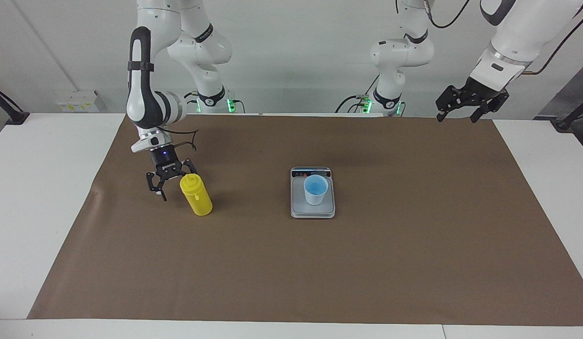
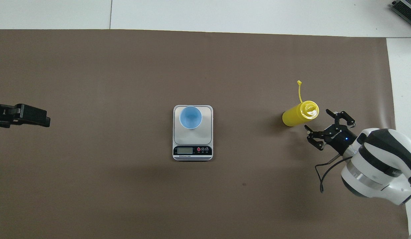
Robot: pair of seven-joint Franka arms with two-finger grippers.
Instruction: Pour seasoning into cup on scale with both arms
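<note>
the seasoning (image 1: 196,194) stands upright at middle left of the facing view, free. the right gripper (image 1: 171,184) is just beside it, fingers wide, holding nothing. the cup (image 1: 315,189) sits on the scale (image 1: 296,210) at centre. the left gripper (image 1: 463,109) waits upper right, wide.

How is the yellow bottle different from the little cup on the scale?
The yellow bottle is taller and capped; the cup is shorter, with an open top showing a blue inside. The bottle stands on the brown mat toward the right arm's end; the cup stands on the scale. Both stand upright, untouched.
</note>
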